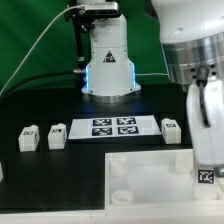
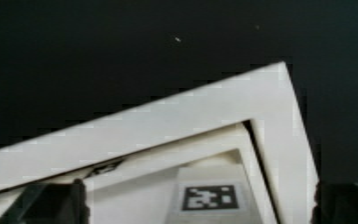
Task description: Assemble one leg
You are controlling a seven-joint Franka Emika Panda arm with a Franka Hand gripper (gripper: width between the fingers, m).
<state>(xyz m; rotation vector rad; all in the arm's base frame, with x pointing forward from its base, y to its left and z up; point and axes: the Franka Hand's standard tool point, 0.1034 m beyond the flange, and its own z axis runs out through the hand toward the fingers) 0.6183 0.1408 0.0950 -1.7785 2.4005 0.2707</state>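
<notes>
Leg assembly barely begun: three legs loose, one standing in the panel's corner.

Exterior view: three legs (image 1: 29, 137) (image 1: 57, 134) (image 1: 170, 128) stand loose at ten and twelve o'clock of the square panel (image 1: 150, 174), flanking the marker board (image 1: 112, 127); the arm hangs at three o'clock.
Wrist view: the gripper (image 2: 197, 205) hangs over the panel's tagged corner, holding nothing; its fingers are wide apart.

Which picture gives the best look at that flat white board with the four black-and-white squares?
The exterior view: the marker board lies in full sight on the dark table, all four tags showing. The wrist view does not show it; it shows a white panel's corner and one tag.
</notes>
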